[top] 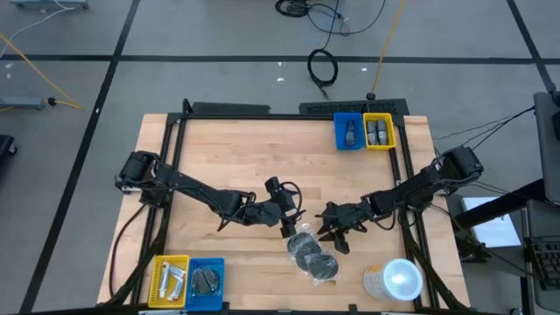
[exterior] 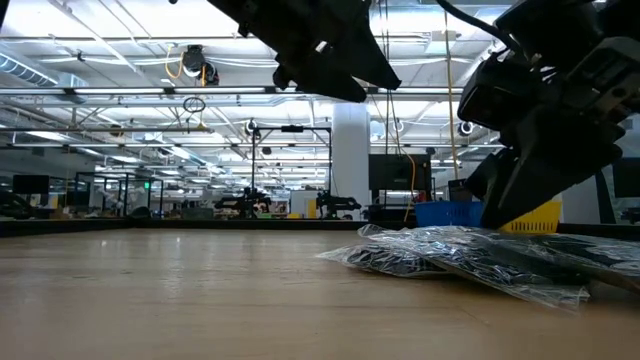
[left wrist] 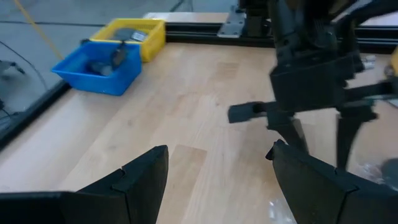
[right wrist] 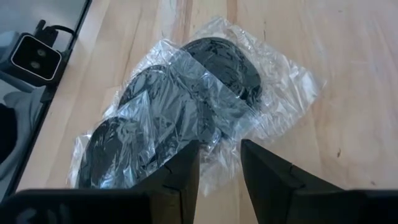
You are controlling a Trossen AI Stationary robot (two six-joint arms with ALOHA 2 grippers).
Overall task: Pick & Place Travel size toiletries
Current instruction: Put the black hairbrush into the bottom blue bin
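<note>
Wood-topped desk (top: 262, 157) in a big open lab hall, black frame round it, both arms meeting near the front middle. Wrapped discs (top: 311, 254), three dark rounds in clear film, lie overlapped in a row on the desk between the two tools; wrist view shows them as one crinkly cluster (right wrist: 180, 106). Right tool (top: 337, 236) hovers just beside that cluster, fingers parted by a narrow gap and holding nothing, tips aimed at the near edge of the film (right wrist: 219, 163). Left tool (top: 288, 224) sits at the other side of the cluster, fingers spread wide (left wrist: 217, 180), empty, apparently waiting. Blue bin (top: 348, 131) and yellow bin (top: 379, 131) stand at the far right edge with small dark items in them; a second yellow bin (top: 169, 280) and blue bin (top: 206, 282) sit front left; a white-lidded cup (top: 395, 280) stands front right. Step in hand looks like the right arm's pick of one disc. To do it well: widen the gap, come down over a single disc rather than loose film, and watch for neighbours dragging along, since the wraps overlap and may cling.
</note>
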